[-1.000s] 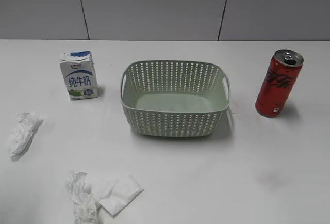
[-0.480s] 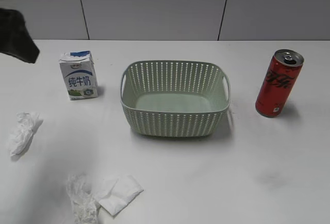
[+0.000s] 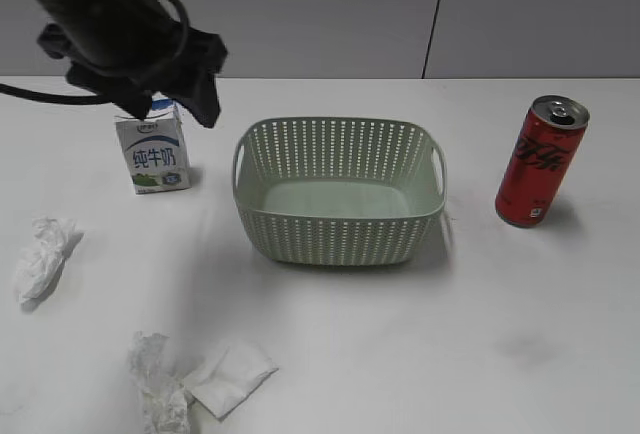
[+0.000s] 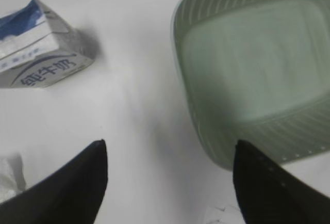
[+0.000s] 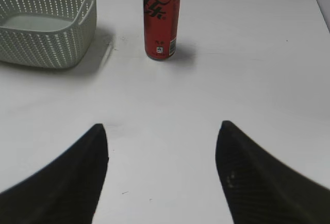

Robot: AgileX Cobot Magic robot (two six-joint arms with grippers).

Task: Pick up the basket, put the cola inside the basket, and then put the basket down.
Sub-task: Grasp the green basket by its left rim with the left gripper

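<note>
The pale green basket (image 3: 340,237) stands empty and upright at the table's middle. It also shows in the left wrist view (image 4: 192,105) and the right wrist view (image 5: 51,48). The red cola can (image 3: 540,162) stands upright to the basket's right, apart from it, and is seen in the right wrist view (image 5: 161,20). My left gripper (image 3: 172,94) hangs above the table between the milk carton and the basket's left end; in its wrist view it (image 4: 170,144) is open and empty. My right gripper (image 5: 162,127) is open and empty, well short of the can, and out of the exterior view.
A white-and-blue milk carton (image 3: 152,147) stands left of the basket and shows in the left wrist view (image 4: 41,53). Crumpled tissues lie at the left (image 3: 42,257) and front left (image 3: 160,384), with a flat tissue (image 3: 232,374) beside them. A grey wall runs behind the table.
My left arm has come into the exterior view from the upper left and moved right, to above the milk carton. Basket, can and carton have not moved.
</note>
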